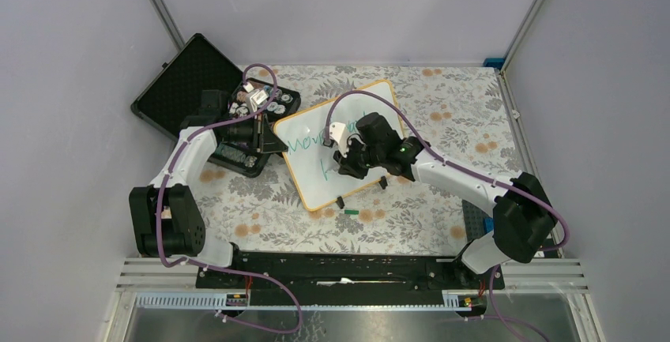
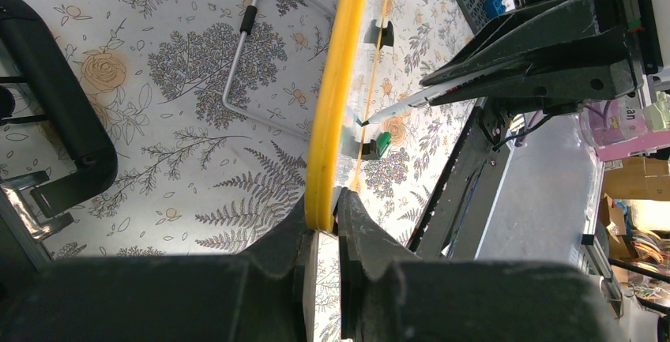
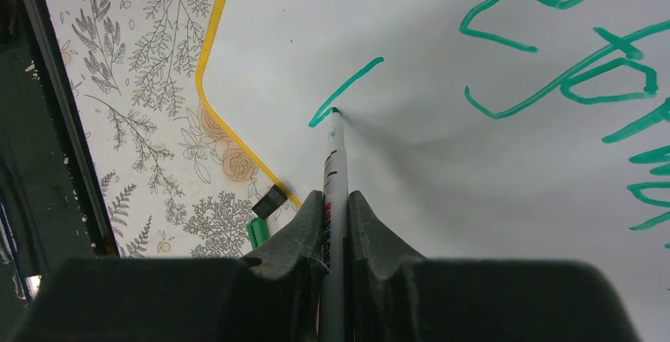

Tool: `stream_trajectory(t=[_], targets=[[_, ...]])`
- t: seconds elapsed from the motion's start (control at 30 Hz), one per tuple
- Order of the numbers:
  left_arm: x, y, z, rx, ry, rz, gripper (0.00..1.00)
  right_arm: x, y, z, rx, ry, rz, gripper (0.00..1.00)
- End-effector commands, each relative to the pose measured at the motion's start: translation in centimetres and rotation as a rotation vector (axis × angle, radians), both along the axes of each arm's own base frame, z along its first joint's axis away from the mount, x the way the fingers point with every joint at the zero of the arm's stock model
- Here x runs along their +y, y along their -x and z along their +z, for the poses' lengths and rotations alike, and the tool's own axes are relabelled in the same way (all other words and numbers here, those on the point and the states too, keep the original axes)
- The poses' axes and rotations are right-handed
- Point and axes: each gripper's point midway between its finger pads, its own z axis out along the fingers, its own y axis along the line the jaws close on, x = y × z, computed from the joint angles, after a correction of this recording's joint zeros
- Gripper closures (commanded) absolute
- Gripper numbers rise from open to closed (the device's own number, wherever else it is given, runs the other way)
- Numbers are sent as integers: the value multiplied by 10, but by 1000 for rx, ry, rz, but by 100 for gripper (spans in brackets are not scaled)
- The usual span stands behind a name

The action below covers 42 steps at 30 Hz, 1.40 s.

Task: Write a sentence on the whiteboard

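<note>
Black, blocky right fingers [image 3: 304, 227] sit nearly closed, pinching a slim grey marker [image 3: 336, 156]. Its green tip touches the glossy whiteboard [image 3: 411, 168] at the low end of a short slanted stroke. Loopy green handwriting, the sentence [image 3: 553, 81], runs off beyond. Left fingers [image 2: 359, 235] are narrow too, clamped on the board's rounded yellow rim. The board stands tilted, skewed mid-tabletop [image 1: 442, 113] on a leafy, rose-printed cloth, just beside a black foam-lined case [image 1: 186, 81]. The right arm stretches in from the right with its wrist tipped down. The left arm bends at the elbow, reaching forward.
</note>
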Motion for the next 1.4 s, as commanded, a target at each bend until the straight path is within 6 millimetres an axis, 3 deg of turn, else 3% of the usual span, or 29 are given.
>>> stream_trajectory(t=[0.0,0.7,1.37], targets=[[10,-15,-4,-136,-99,14,100,-2,-22,28,-68,-44,-59,100],[10,-15,-4,-136,-103,18,100,-18,-4,-2,-7,8,-23,100],[11,-15,-5,-136,-107,18,100,6,7,-2,25,-11,34,100]])
